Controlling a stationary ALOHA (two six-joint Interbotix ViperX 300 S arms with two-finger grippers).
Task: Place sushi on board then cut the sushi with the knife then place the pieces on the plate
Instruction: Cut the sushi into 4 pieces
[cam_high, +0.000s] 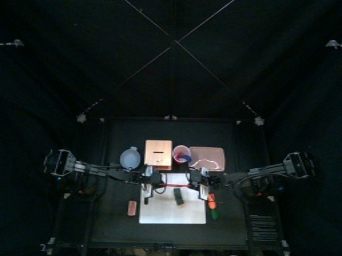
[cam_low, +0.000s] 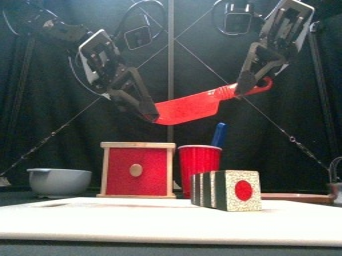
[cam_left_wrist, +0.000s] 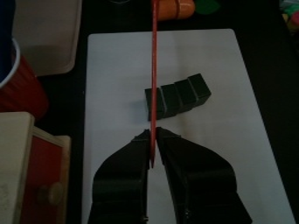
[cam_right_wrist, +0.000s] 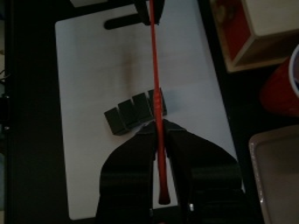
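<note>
Front view: the red knife (cam_low: 201, 101) hangs in the air above the table (cam_high: 247, 190), carried at both ends and slanting down from right to left. The right pincer (cam_low: 245, 88) is clamped on the higher end, where the handle curves. The left pincer (cam_low: 150, 112) is clamped on the lower end, at the blade tip. Both wrist views confirm this: each pair of jaws stands narrow with the thin red edge of the knife gripped between them.

The sushi roll (cam_low: 227, 190) rests on the white board (cam_low: 134, 215), well below the knife and apart from it. Its end face is pale and speckled with a red centre. In the left wrist view its dark blocks (cam_left_wrist: 176, 94) stand side by side and touching, and the knife's line passes over one end of the roll.

Behind the board, from left to right, stand:
- a blue-grey bowl (cam_low: 60, 180);
- a wooden box (cam_low: 138, 170) with a red drawer front;
- a red cup (cam_low: 201, 160) holding a blue knife (cam_low: 218, 133).

Top view: the pink tray (cam_high: 210, 157) lies behind the board toward the right, just beside the red cup. No sushi piece can be made out on the tray.
</note>
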